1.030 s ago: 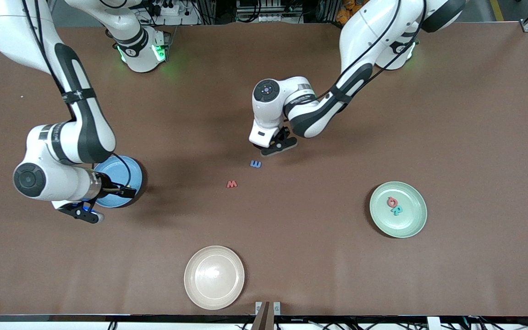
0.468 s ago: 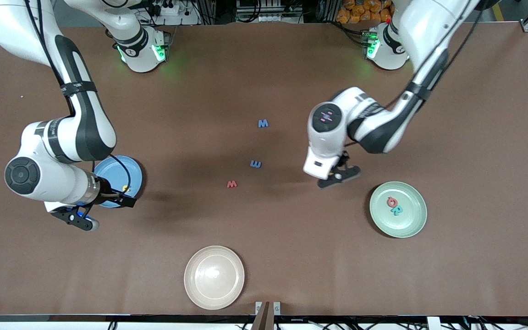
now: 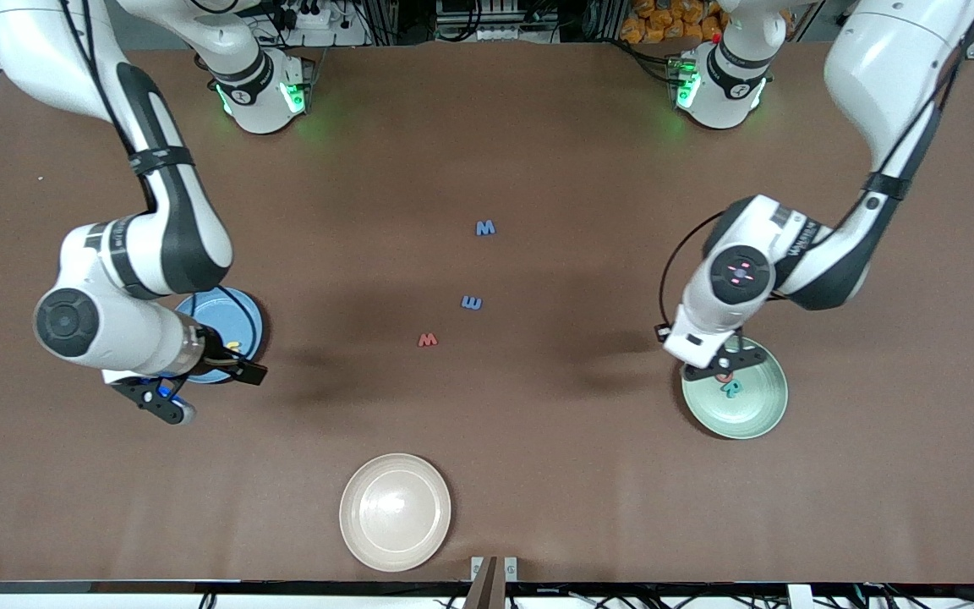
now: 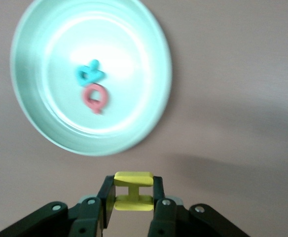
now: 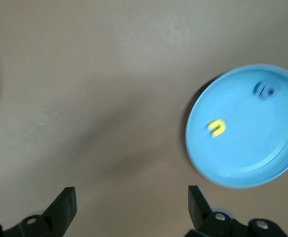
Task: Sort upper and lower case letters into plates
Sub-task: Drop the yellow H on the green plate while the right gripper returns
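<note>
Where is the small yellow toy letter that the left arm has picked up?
The small yellow toy letter is pinched in the left tool, over the rim of the pale mint green plate at the left arm's end of the table.

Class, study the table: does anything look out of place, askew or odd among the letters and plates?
Nothing is spilled or damaged. Three letters lie loose on the table, outside any plate: a blue M, a blue letter lying sideways and a red W. The cream plate holds nothing.
</note>
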{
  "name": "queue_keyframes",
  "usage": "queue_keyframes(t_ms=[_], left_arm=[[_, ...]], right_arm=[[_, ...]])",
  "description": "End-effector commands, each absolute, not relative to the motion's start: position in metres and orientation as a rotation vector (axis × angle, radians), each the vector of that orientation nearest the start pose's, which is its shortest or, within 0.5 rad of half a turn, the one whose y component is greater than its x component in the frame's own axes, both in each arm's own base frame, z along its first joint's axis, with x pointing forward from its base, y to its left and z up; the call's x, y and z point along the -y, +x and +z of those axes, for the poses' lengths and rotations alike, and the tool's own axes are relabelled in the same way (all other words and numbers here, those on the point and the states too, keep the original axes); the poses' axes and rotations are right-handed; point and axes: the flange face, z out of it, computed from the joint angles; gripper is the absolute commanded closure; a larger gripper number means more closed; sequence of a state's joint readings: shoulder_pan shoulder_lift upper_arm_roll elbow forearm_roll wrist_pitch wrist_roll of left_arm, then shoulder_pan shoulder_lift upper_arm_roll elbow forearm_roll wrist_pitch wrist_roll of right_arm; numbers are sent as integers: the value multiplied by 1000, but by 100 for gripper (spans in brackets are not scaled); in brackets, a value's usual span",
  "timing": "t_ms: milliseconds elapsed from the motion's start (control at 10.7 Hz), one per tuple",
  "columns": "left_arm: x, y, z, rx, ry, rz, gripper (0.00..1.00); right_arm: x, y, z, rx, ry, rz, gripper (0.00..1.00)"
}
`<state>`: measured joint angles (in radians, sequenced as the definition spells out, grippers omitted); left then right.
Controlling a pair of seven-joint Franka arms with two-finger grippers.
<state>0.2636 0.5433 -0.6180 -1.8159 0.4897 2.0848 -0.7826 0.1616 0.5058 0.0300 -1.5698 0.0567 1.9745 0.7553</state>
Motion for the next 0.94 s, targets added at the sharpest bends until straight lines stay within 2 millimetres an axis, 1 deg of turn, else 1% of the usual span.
queue_keyframes(t_ms=[0, 94, 187, 281, 374, 468, 562, 655, 749, 842], left_arm=[[124, 609, 274, 221, -2983, 136, 100], [109, 615, 269, 208, -2991, 139, 100], [94, 622, 263, 205, -3006, 121, 100], [87, 629, 256, 188, -3019, 98, 100], [84, 638, 249, 178, -3018, 78, 100], [81, 644, 243, 174, -3018, 72, 100], [79, 649, 243, 179, -3021, 64, 69], [79, 649, 243, 180, -3021, 62, 25], [79, 649, 244, 179, -3020, 60, 0], [82, 648, 246, 179, -3019, 57, 0]], right_arm=[[-183, 664, 334, -1154, -2857, 157, 0], [-212, 659, 320, -1232, -2812, 176, 0], [-249, 650, 305, -1256, -2797, 165, 0], [-270, 646, 296, -1349, -2747, 153, 0], [-285, 641, 287, -1458, -2689, 152, 0], [-310, 634, 273, -1574, -2621, 149, 0], [-322, 634, 269, -1679, -2525, 115, 0], [-329, 631, 262, -1784, -2459, 124, 0], [-342, 624, 257, -1895, -2390, 132, 0], [-358, 614, 256, -1973, -2350, 105, 0]])
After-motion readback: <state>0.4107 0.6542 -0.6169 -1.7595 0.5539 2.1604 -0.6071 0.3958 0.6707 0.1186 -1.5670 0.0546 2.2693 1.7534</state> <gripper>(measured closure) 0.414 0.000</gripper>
